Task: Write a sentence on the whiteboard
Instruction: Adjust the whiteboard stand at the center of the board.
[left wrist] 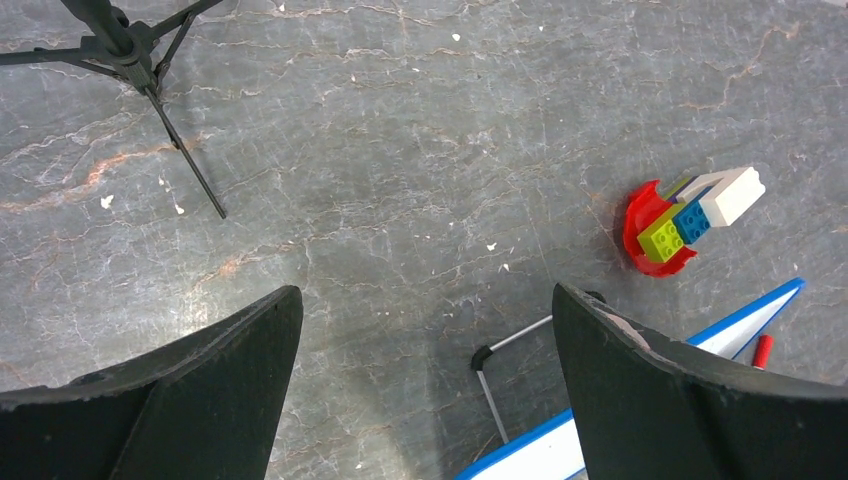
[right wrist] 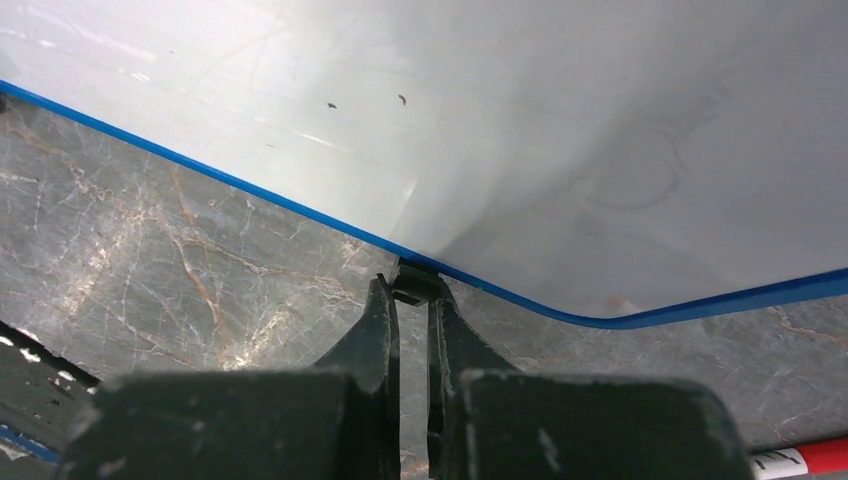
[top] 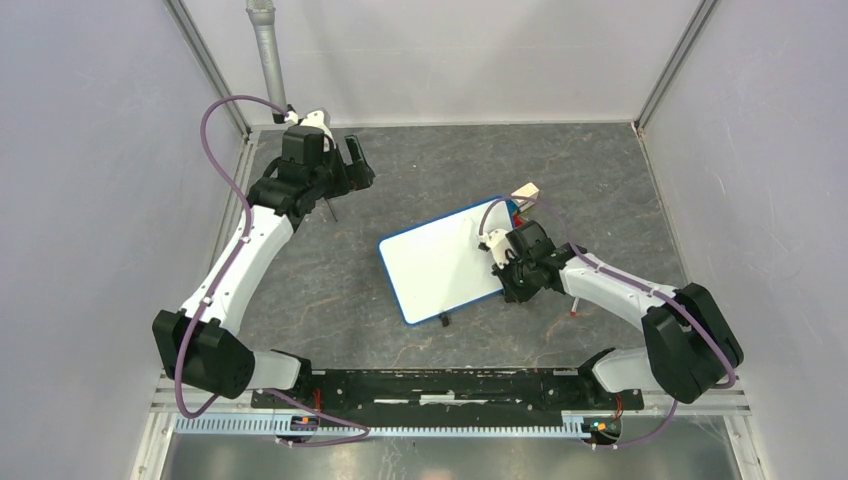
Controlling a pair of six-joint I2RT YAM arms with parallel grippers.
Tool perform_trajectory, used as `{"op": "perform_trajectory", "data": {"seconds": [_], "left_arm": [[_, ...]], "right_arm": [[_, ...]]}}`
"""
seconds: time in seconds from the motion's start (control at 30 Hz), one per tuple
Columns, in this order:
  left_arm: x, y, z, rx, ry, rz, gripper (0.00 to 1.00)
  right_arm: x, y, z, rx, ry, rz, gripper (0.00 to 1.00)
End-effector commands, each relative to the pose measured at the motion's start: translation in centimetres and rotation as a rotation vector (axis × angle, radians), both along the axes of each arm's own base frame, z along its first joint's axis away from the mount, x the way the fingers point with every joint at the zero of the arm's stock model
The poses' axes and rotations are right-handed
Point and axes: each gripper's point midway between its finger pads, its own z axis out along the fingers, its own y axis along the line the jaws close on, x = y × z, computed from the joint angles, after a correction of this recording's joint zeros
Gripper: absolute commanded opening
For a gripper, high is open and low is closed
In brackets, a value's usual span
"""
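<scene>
My right fingers (right wrist: 378,320) pinched tight on a small black piece (right wrist: 414,284) at the blue rim of the glossy whiteboard (right wrist: 500,120), while my left fingers (left wrist: 640,370) hung wide apart over veined grey stone (left wrist: 400,150).

1 overhead, 2 downward wrist views; whiteboard (top: 445,262) common to all, right apparently closest

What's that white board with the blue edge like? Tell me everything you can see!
The whiteboard is a small rectangle with a smooth, shiny white face, a thin blue rim and rounded corners. Thin wire legs with black tips poke out underneath. Its face is blank, with only tiny dark specks and faint smudges. It sits turned at a slant near the middle of the grey stone-look table. The right gripper is pinched shut on a little black piece at its blue edge.
</scene>
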Motion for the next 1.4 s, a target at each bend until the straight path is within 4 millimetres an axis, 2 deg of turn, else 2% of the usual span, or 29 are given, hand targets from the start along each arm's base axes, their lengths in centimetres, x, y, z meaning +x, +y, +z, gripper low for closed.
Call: {"op": "perform_trajectory", "data": {"seconds": [0.0,0.17,0.4,0.53,0.6,0.63,0.77,0.83,0.97,1.13,1.23,1.37], "left_arm": [[0.6,-0.3,1.2,-0.008,-0.051,-0.026,1.0],[0.7,-0.3,1.2,-0.004,-0.051,-0.028,1.0],[0.8,-0.5,0.9,-0.01,-0.047,-0.035,1.0],[1.0,-0.5,0.5,-0.007,-0.038,-0.037,1.0],[1.1,-0.6,0.6,-0.006,-0.038,-0.038,1.0],[0.9,-1.0,0.6,-0.018,-0.034,-0.06,1.0],[0.7,-1.4,0.7,-0.026,-0.035,-0.09,1.0],[0.4,-1.8,0.9,-0.033,-0.045,-0.123,1.0],[-0.5,-3.0,1.7,-0.035,-0.072,-0.241,1.0],[-1.4,-3.4,2.1,-0.014,-0.062,-0.305,1.0],[-2.0,-3.6,2.2,0.003,-0.088,-0.357,1.0],[-2.2,-2.7,2.9,0.019,-0.154,-0.311,1.0]], "right_arm": [[-3.5,0.1,-0.6,-0.024,0.125,0.108,0.0],[-5.2,0.7,0.1,-0.011,0.212,0.145,0.0],[-5.9,-0.2,0.1,-0.029,0.219,0.084,0.01],[-5.7,0.0,0.6,-0.019,0.204,0.087,0.36],[-5.7,0.1,0.7,-0.013,0.201,0.085,0.59],[-5.7,0.2,0.9,-0.004,0.196,0.087,0.67],[-5.3,0.6,1.9,0.03,0.157,0.092,0.9],[-4.7,1.0,3.1,0.054,0.112,0.121,0.98],[-3.6,1.6,6.1,0.149,0.028,0.155,0.98],[-2.0,0.6,8.8,0.212,-0.055,0.117,0.98],[0.1,-2.1,9.6,0.153,-0.129,-0.03,0.98],[2.4,-7.7,9.9,0.056,-0.146,-0.241,0.98]]}}
